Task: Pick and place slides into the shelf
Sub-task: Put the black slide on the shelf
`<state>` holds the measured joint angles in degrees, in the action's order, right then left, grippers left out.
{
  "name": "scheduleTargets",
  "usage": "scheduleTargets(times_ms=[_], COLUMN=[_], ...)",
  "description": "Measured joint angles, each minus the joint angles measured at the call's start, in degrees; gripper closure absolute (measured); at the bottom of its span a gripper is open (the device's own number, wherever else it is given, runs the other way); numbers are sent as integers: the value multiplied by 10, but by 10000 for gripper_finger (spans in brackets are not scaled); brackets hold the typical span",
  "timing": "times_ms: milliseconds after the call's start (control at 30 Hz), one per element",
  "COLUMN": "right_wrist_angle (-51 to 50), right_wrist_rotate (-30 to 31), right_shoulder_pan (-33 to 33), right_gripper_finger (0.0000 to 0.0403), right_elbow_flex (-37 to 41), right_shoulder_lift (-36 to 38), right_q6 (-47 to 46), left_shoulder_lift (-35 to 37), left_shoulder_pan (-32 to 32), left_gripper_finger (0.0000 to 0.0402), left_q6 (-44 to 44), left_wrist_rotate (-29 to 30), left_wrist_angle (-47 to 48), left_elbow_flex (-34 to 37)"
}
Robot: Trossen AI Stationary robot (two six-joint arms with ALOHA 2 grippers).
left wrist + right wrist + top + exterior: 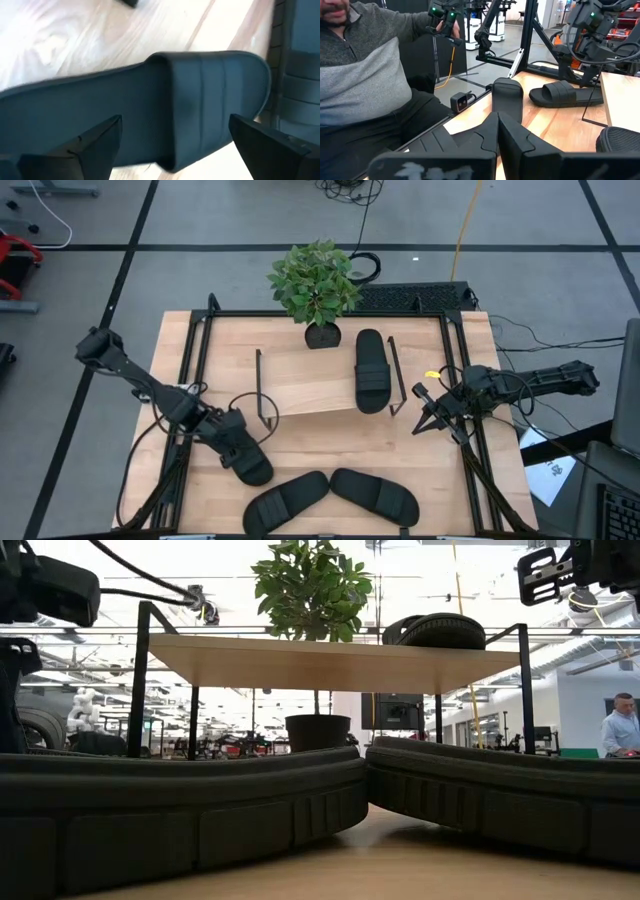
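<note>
Evidently mid-pick, the left end effector straddles, fingers spread wide, a slide at the worktop's seven o'clock; next it should close, then lift toward the shelf.

I'm working in a robotics lab, a large open hall: past the tabletop I see long rows of ceiling lights, other robot arms on metal frames, a monitor, cables across the taped grey floor, and a seated person nearby
</note>
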<state>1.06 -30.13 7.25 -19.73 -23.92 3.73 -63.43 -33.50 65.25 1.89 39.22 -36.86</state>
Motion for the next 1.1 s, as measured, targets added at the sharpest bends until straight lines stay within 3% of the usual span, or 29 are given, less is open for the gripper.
scheduleTargets(times_ms=[500,800,933,1100], right_wrist_angle=[0,0,0,0], right_wrist_rotate=[0,0,0,0], right_shoulder_pan=[0,0,0,0], right_gripper_finger=[403,403,403,403], right_elbow_flex=[0,0,0,0], right_shoulder_lift=[0,0,0,0], right_q6=[-1,-1,-1,-1], left_shoulder_lift=[-98,-105,-105,-104], left_shoulder_pan=[-5,-27,-37,-42], left_gripper_finger=[37,45,109,272], left_q6=[-22,-35,-39,-55], left_wrist_rotate=[-4,-25,-25,-19], left_wrist_angle=[-64,-130,-124,-120], left_elbow_flex=[0,0,0,0])
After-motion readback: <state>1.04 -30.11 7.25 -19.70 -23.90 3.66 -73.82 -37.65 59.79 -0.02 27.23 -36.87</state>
